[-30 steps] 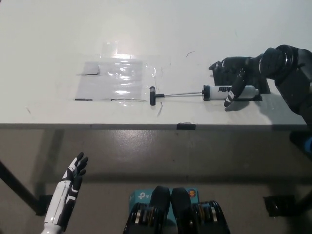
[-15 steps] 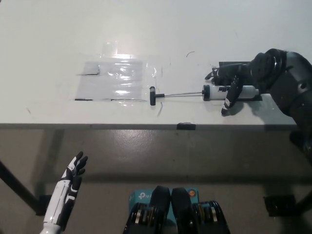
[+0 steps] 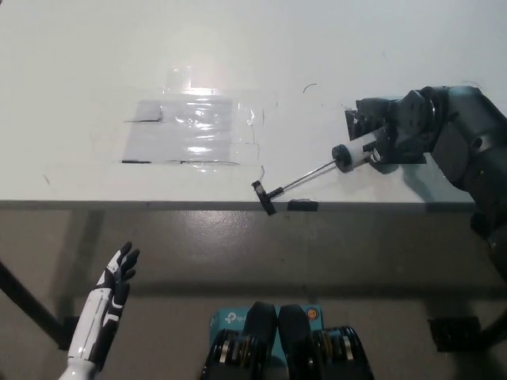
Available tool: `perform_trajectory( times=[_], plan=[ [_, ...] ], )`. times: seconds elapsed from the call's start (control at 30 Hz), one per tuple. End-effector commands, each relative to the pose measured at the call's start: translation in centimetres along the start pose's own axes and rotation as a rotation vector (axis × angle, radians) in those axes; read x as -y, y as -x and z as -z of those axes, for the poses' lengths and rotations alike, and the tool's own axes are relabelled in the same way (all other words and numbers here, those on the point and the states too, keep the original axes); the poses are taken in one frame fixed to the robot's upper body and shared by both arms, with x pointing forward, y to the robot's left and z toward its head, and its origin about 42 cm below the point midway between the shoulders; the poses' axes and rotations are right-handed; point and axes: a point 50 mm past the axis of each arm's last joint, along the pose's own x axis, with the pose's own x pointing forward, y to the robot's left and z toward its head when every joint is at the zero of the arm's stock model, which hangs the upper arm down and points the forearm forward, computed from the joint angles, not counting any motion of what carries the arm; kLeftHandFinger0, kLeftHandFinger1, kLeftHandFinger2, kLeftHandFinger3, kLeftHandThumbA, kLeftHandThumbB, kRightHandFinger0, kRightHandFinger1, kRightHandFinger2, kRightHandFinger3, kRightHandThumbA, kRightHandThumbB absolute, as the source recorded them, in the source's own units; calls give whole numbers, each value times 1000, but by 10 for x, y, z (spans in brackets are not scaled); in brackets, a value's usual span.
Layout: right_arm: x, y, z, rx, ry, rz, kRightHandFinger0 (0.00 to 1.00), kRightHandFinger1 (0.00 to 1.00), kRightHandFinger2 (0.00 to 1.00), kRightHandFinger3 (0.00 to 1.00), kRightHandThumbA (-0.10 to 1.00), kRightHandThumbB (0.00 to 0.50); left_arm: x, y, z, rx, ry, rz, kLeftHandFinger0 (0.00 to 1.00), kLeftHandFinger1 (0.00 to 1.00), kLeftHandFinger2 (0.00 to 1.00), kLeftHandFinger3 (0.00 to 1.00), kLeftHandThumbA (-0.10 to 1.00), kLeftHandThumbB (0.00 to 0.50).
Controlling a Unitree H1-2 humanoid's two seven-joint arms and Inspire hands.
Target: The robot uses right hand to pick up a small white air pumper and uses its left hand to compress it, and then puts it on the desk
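Observation:
The small white air pump [image 3: 354, 152] is held at its white barrel by my black right hand [image 3: 390, 133] at the right of the desk. Its thin rod [image 3: 305, 173] is drawn out and slants down to the left. The black T-handle [image 3: 263, 197] hangs over the desk's front edge. The pump is tilted and lifted off the surface. My white left hand [image 3: 117, 279] is open at the lower left, below the desk edge and far from the pump.
A sheet of clear plastic film [image 3: 190, 133] lies flat on the white desk [image 3: 95, 71] at centre left. A small black tab [image 3: 302, 205] sits on the desk's front edge, just right of the pump handle. Grey floor shows below the desk.
My right hand has closed on the pump barrel and lifted it. The pump swung from lying level to slanting, its handle moving toward the desk's front edge. The left hand barely moved.

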Motion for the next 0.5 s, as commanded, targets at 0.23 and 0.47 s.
perform_trajectory(
  times=[0.23, 0.47],
  plan=[
    [23, 9, 12, -31, 32, 116, 53, 312, 544, 581, -100, 111, -13, -10, -15, 97, -33, -9, 1000, 1000, 1000, 1000, 1000, 138],
    [31, 13, 13, 66, -38, 233, 39, 644, 955, 949, -100, 135, -11, -11, -17, 102, -34, -4, 1000, 1000, 1000, 1000, 1000, 135]
  ],
)
